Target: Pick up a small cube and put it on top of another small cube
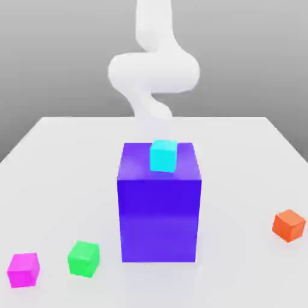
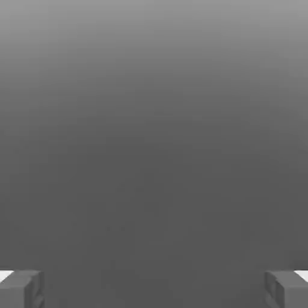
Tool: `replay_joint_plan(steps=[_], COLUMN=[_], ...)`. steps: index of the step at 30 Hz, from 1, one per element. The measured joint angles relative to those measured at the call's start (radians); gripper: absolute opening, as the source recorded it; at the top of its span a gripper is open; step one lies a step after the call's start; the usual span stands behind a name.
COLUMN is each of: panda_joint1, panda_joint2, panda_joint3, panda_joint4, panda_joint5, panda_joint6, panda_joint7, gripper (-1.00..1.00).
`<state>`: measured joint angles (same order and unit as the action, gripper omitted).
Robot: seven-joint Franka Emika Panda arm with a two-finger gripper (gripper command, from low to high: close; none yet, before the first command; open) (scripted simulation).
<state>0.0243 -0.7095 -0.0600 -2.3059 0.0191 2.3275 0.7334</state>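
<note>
The small magenta-pink cube rests on the white table at the front, on the exterior view's left. A small green cube sits just to its right. A small cyan cube stands on top of the big blue-purple block. A small orange cube lies at the exterior view's right. My white arm curls up behind the block. In the hand view my gripper is open, its grey fingertips wide apart with nothing between them, facing plain grey background.
The big blue-purple block stands tall in the middle of the table, between the arm and the front cubes. Bare table surface lies between the block and the orange cube.
</note>
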Motion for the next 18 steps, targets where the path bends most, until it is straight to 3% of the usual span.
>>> replay_joint_plan(steps=[11, 18], panda_joint1=[0.075, 0.047], panda_joint2=[0.4, 0.659], panda_joint3=[-0.256, -0.351], panda_joint4=[-0.026, -0.041], panda_joint5=[0.14, 0.266], panda_joint6=[0.121, 0.193], panda_joint7=[-0.335, -0.573], gripper=[0.0, 0.0])
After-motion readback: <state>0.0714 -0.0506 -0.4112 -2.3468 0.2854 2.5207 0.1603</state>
